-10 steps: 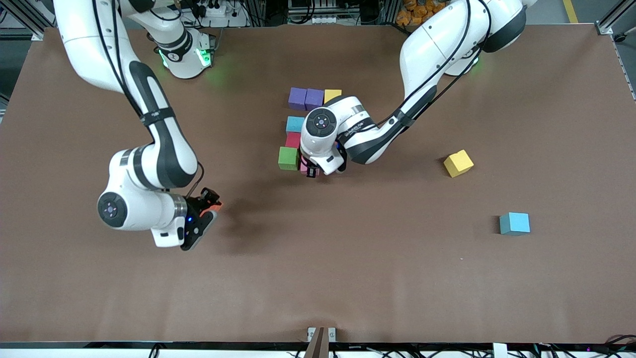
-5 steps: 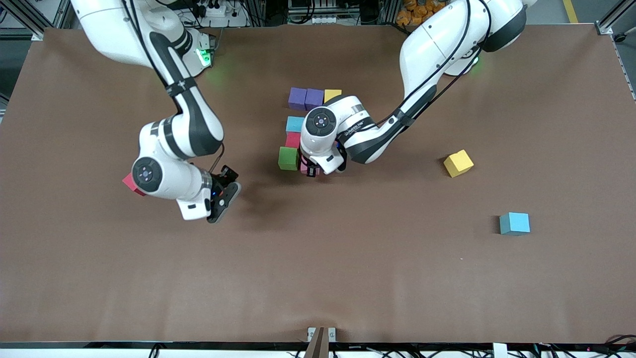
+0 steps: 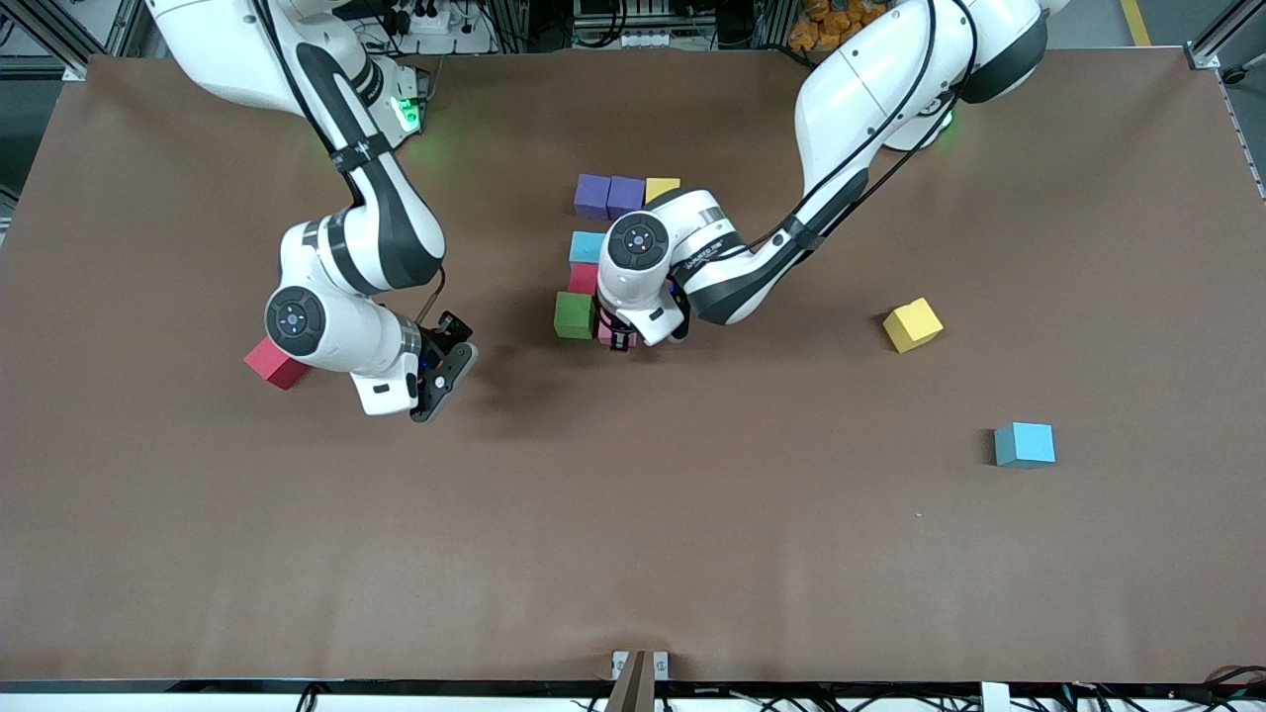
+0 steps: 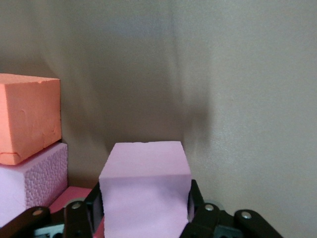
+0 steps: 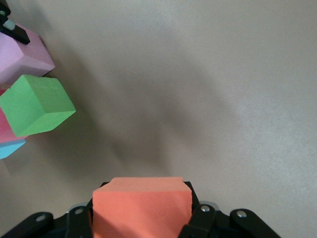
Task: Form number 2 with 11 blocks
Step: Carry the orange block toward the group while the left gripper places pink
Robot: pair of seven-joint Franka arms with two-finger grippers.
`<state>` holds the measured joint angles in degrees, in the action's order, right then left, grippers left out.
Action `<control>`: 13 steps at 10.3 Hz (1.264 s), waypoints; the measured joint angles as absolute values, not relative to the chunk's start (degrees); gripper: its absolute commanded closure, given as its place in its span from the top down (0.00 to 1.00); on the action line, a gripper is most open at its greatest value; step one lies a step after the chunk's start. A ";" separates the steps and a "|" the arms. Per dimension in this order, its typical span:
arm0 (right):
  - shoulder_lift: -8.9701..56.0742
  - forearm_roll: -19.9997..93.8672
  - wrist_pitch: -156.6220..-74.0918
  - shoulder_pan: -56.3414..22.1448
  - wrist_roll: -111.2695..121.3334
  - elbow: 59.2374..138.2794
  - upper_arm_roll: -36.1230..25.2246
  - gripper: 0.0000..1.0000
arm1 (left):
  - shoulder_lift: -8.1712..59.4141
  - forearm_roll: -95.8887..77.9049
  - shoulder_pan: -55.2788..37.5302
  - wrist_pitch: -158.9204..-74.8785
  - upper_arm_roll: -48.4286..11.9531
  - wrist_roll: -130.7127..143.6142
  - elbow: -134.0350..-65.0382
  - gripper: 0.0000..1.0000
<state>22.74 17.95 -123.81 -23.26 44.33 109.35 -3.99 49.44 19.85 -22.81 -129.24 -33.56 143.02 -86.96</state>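
Front view: the left gripper (image 3: 619, 339) is seen down at the near end of the half-built 2 (image 3: 603, 252), right beside the green block (image 3: 574, 315), with a pink block (image 3: 604, 333) peeking out under it. The right gripper (image 3: 442, 368) is hung over bare table toward the right arm's end, well apart from the digit. The digit lies off to its side, toward the left arm. A red block (image 3: 276, 363), a yellow block (image 3: 912, 324) and a blue block (image 3: 1025, 444) are left lying loose, away from everything.

Left wrist view: the pink block (image 4: 144, 191) is seen between the fingers (image 4: 95, 206). Whether it's clamped or already being let go can't be told. An orange block (image 4: 27, 116) on another pink one (image 4: 30, 186) is seen just beside it, so the slot looks filled.

Right wrist view: an orange block (image 5: 141, 206) is clamped between the fingers (image 5: 194, 206). The green block (image 5: 35, 104) and the rest of the digit are seen ahead of the jaws and off to one side. So the right gripper's next move is probably a sideways carry toward that cluster, and the left gripper is still at its block there.
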 measured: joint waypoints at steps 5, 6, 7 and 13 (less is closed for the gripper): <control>22.53 17.95 -124.28 -29.14 44.33 110.13 -9.78 0.32 | 49.33 19.86 -22.39 -129.45 -34.34 142.84 -87.13 0.74; 22.53 17.95 -124.28 -29.14 44.33 110.17 -9.87 0.32 | 49.15 19.87 -22.14 -129.45 -34.78 142.63 -87.11 0.74; 22.53 17.95 -124.28 -29.14 44.33 110.19 -9.93 0.32 | 48.94 19.87 -22.03 -129.45 -35.05 142.43 -87.11 0.74; 22.51 18.03 -125.23 -31.14 44.26 110.19 -9.98 0.32 | 45.88 19.93 -12.89 -126.59 -43.40 138.62 -86.87 0.75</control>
<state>22.51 18.03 -125.23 -31.14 44.26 110.19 -9.98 45.88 19.93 -12.89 -126.59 -43.40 138.62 -86.87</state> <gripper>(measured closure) 0.379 0.251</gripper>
